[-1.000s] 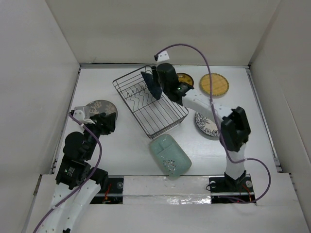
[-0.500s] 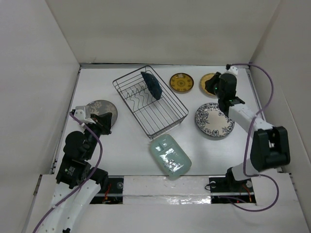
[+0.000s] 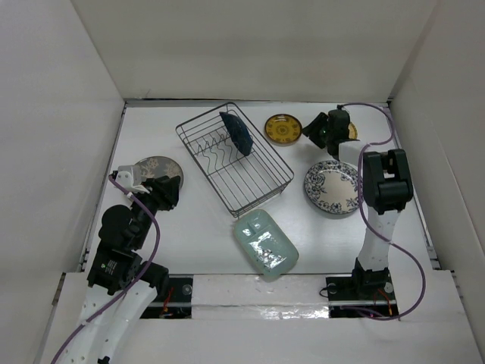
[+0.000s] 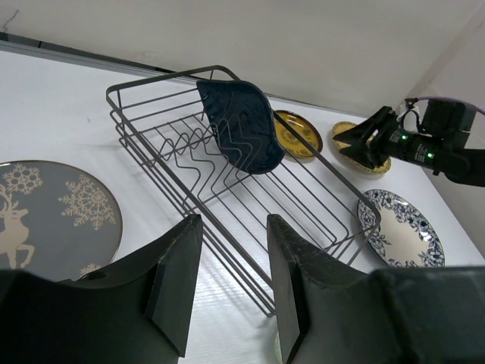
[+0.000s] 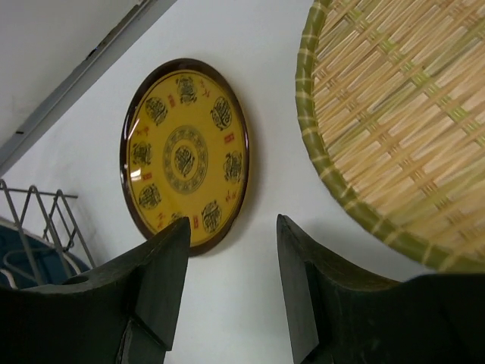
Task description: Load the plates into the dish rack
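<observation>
Black right gripper [image 5: 231, 235], fingers spread and holding nothing, sits low over the white table [image 3: 197, 220] between the glossy yellow patterned plate [image 5: 186, 155] and the woven yellow plate [image 5: 402, 114]. The left gripper [image 4: 233, 224], also spread and unladen, is beside the grey snowflake plate [image 4: 53, 216]. The dark blue leaf-shaped plate [image 4: 241, 125] stands upright in the wire dish rack [image 3: 254, 182]. The pale green glass dish [image 3: 264, 243] and the blue-and-white patterned plate [image 3: 333, 187] lie flat outside it.
</observation>
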`<state>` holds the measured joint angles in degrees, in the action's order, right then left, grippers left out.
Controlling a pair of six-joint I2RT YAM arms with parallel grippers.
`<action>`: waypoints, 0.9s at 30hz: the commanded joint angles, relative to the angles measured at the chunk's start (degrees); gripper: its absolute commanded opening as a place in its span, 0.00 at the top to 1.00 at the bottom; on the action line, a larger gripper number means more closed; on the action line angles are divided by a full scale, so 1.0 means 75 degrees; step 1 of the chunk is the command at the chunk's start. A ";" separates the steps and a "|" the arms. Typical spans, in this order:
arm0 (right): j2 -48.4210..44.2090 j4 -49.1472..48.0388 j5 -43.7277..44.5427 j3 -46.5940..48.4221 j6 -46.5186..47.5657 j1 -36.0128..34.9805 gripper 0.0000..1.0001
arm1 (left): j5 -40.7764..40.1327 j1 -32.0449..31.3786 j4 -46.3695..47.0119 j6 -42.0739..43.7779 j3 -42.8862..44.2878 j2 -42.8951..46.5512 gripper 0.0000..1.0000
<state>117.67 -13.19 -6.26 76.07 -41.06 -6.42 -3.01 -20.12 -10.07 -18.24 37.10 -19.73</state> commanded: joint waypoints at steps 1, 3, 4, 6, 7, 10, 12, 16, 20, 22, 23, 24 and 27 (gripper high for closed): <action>0.0458 -0.0245 -0.0336 0.0858 -0.0676 -0.0047 0.45 | 0.0073 0.0022 0.0358 0.0053 0.0092 -0.0030 0.63; 0.0776 -0.0245 -0.0442 0.1095 -0.0865 -0.0047 0.45 | 0.0037 0.0022 0.0369 0.0053 0.0092 -0.0030 0.63; 0.1043 -0.0245 -0.0605 0.1292 -0.1016 -0.0047 0.45 | 0.0026 0.0022 0.0358 0.0065 0.0092 -0.0030 0.63; 0.1290 -0.0268 -0.0735 0.1434 -0.1158 -0.0047 0.46 | 0.0003 0.0022 0.0346 0.0065 0.0104 -0.0042 0.63; 0.1477 -0.0303 -0.0782 0.1481 -0.1298 -0.0047 0.47 | -0.0033 0.0022 0.0358 0.0065 0.0092 -0.0042 0.63; 0.1713 -0.0467 -0.0923 0.1622 -0.1579 -0.0047 0.58 | -0.0045 0.0022 0.0346 0.0076 0.0115 -0.0077 0.63; 0.1784 -0.0596 -0.0958 0.1587 -0.1650 -0.0047 0.72 | -0.0068 0.0022 0.0358 0.0077 0.0104 -0.0077 0.63; 0.1574 -0.0702 -0.0783 0.1482 -0.1604 -0.0047 1.00 | -0.0068 0.0022 0.0346 0.0077 0.0116 -0.0112 0.63; 0.0673 -0.1170 -0.0361 0.0862 -0.1510 -0.0047 1.00 | -0.0127 0.0022 0.0346 0.0065 0.0116 -0.0124 0.62; -0.0191 -0.1381 0.0105 0.0418 -0.1208 -0.0128 1.00 | -0.0138 0.0022 0.0323 0.0053 0.0116 -0.0100 0.62; -0.0510 -0.1393 0.0317 0.0288 -0.1043 -0.0210 1.00 | -0.0150 0.0022 0.0334 0.0053 0.0116 -0.0054 0.62; -0.0850 -0.1301 0.0575 0.0194 -0.0856 -0.0211 1.00 | -0.0162 0.0022 0.0334 0.0053 0.0104 -0.0042 0.62; -0.2209 -0.0834 0.1932 0.0041 0.0338 -0.0737 1.00 | -0.0162 0.0022 0.0287 0.0041 0.0104 0.0063 0.62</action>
<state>113.65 -14.24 -1.98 75.16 -46.68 -8.12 -3.66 -20.12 -10.11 -18.24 37.08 -19.75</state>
